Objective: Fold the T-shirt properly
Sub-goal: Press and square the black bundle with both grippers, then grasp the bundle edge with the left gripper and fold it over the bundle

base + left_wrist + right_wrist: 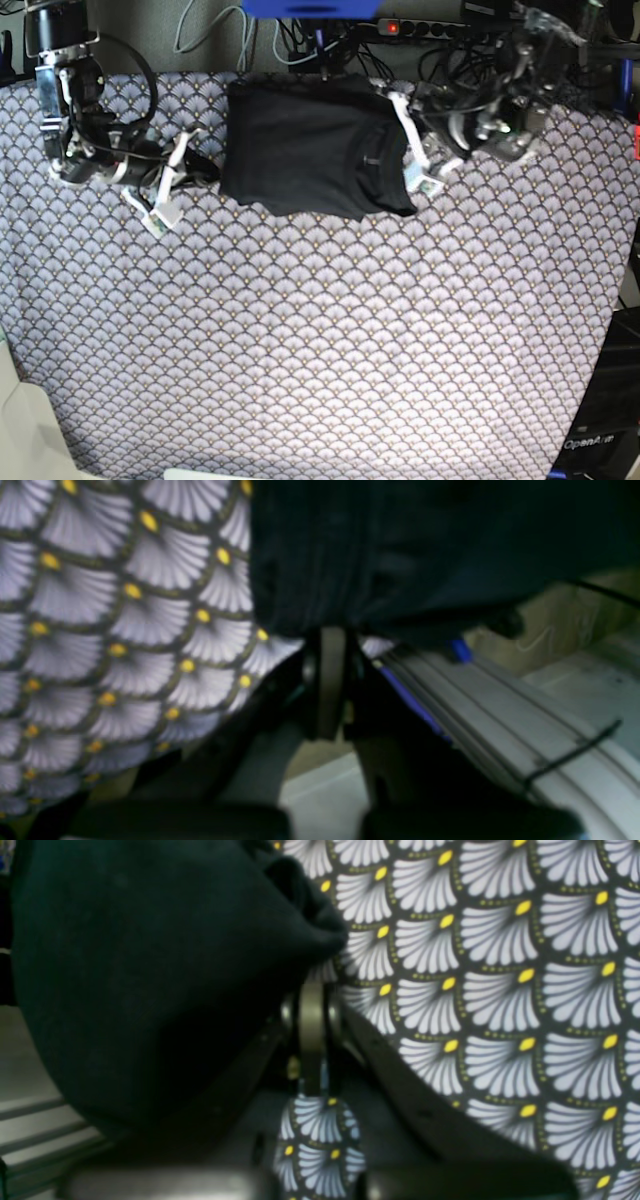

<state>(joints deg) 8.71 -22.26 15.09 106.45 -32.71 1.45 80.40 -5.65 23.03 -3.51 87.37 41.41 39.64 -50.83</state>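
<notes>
My left fingers (331, 680) — pressed together, at the black T-shirt's (310, 145) edge. My right fingers (312, 1040) — together, T-shirt just beside them. T-shirt hangs between both, above the scallop-print tabletop (320, 330).

T-shirt (305, 150): soft matt black cloth, faintly ribbed beside the jaws. Tablecloth (320, 330): smooth printed fabric, slight sheen. Rail (500, 720) right of left jaws: pale grooved metal.

Lab bench, power strip (425, 27), tangled cables (300, 40)
</notes>
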